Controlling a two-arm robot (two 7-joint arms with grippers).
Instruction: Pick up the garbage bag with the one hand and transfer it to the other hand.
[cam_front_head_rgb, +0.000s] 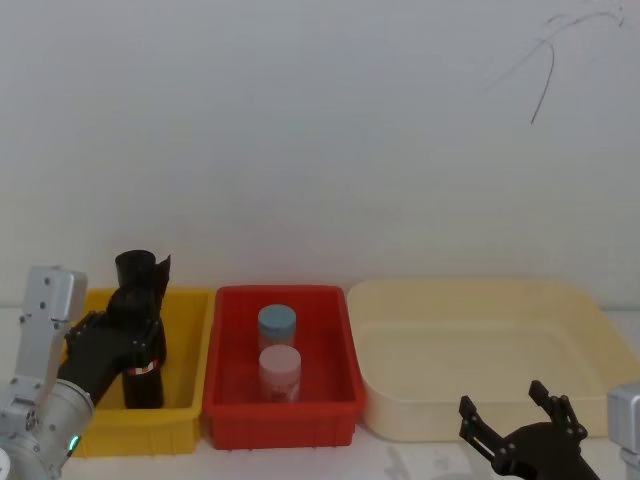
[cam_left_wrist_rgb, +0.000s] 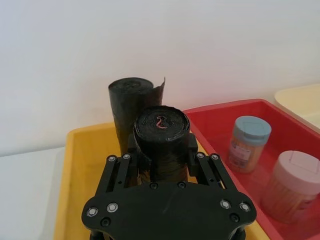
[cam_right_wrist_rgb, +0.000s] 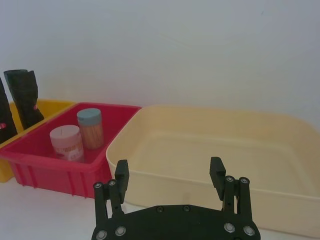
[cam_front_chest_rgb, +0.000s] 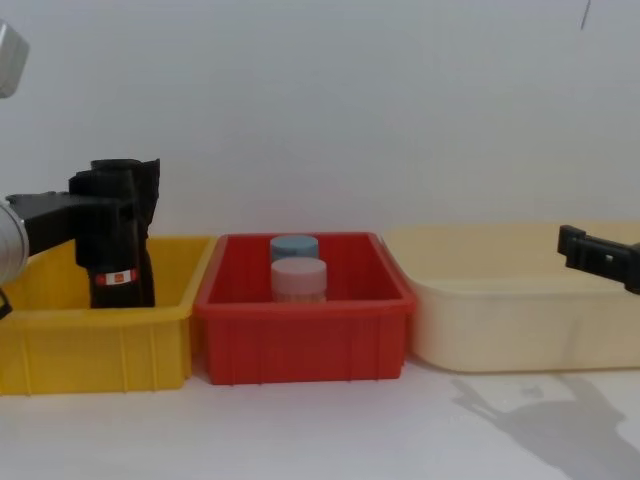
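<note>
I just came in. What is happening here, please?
The left gripper is shut on a garbage bag that stands upright in the yellow bin, in front of a second black roll. The bag does not look lifted yet. The right gripper hangs open in front of the cream tub, well away from the bag. The handover has not begun.

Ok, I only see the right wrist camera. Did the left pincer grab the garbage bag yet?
Observer: Yes, the left pincer is shut on the garbage bag, which stands upright.
Operator: Is it out of its bin?
Observer: No, its lower end sits below the yellow bin's rim.
Operator: Anything on top?
Observer: A red squiggle at the centre of its top end.
</note>
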